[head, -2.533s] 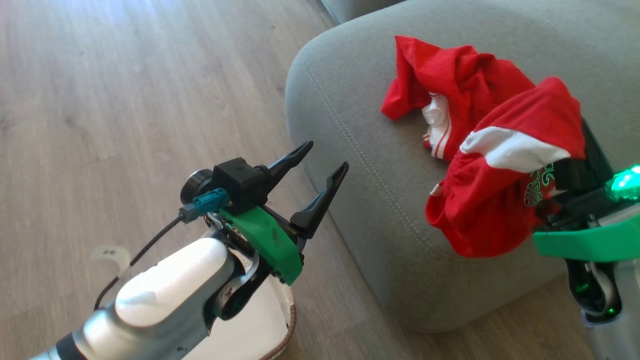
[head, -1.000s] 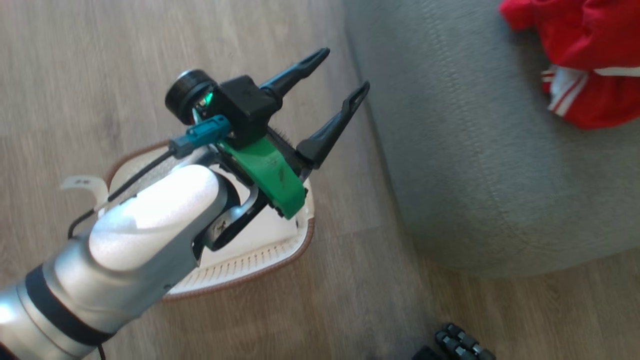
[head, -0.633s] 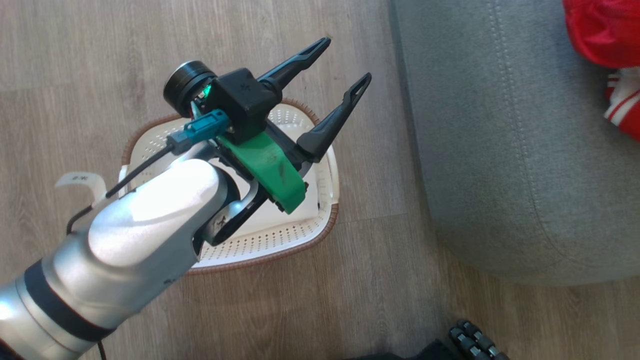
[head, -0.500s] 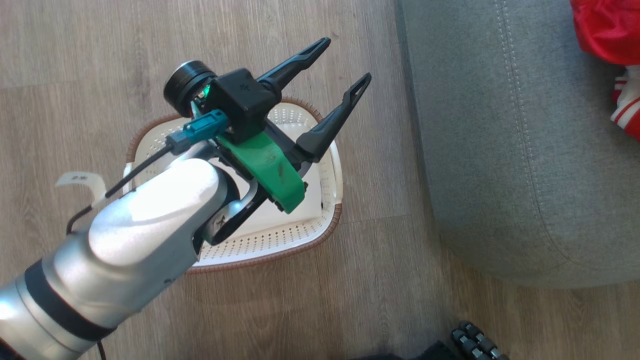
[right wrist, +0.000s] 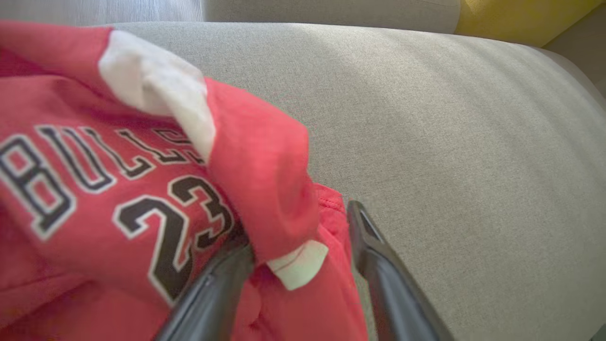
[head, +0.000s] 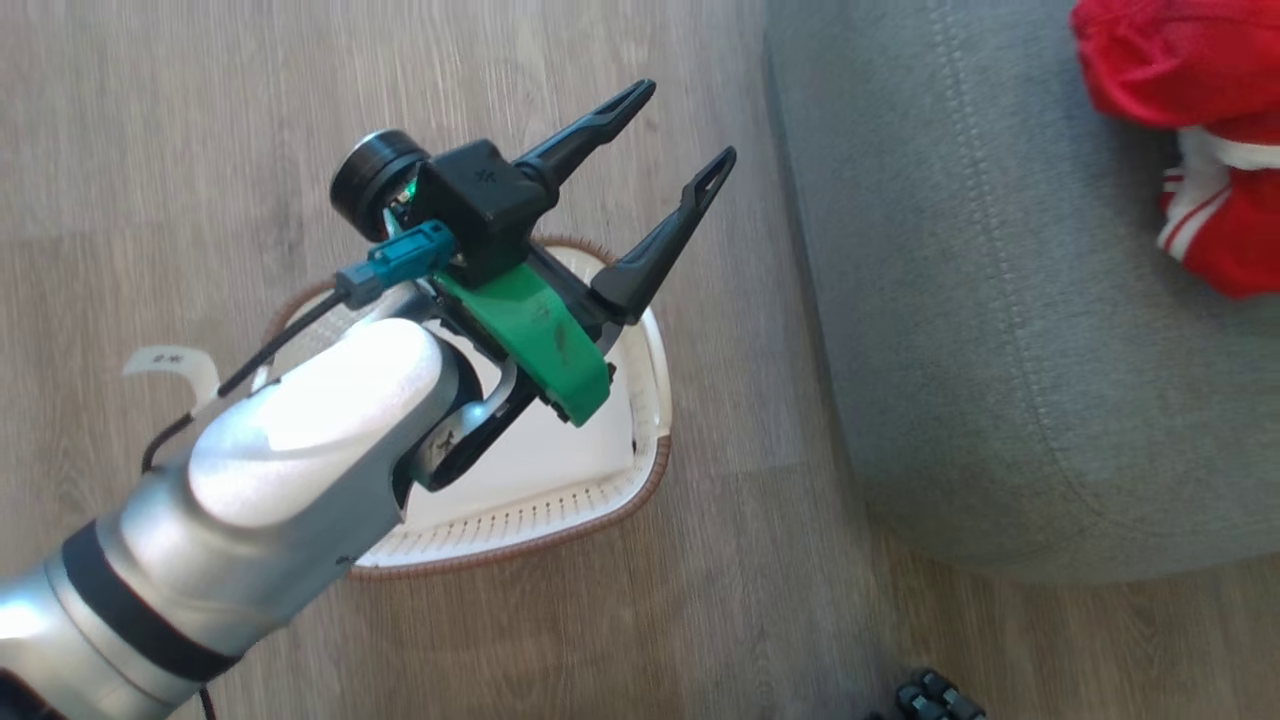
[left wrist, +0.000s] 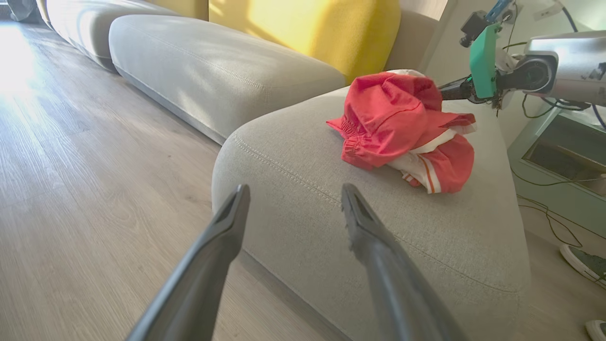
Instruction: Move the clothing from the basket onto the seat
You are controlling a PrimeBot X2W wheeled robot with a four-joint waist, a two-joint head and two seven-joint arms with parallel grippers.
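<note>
**Red clothing heaped on seat, both grippers open**

At far left of head view, floor [head: 150,120] of pale wood. Above it, left gripper [head: 687,123] held in the air over the basket [head: 560,520], fingers spread wide with nothing between them, pointing up and right toward the seat [head: 950,350]. Basket on the floor near the seat's edge, a strip of floor between them, much of it hidden under the forearm [head: 300,450]; long axis not clear. Seat stretched lengthwise up the view, double seam following its rounded edge. At the right edge, clothing [head: 1190,70] bunched on top of the seat, inward of that seam, heap running down the view, white stripe trim low on it.

In left wrist view, same heap crumpled, wider across than deep, a gathered hem toward the camera, yellow cushion [left wrist: 307,28] behind.

In right wrist view, right gripper [right wrist: 298,227] low over the seat, fingers parted, not clamped. A red fold draped over the finger on that view's left and lying in the gap. Print "BULLS 23" right way up, its lines rising slightly toward the right.
</note>
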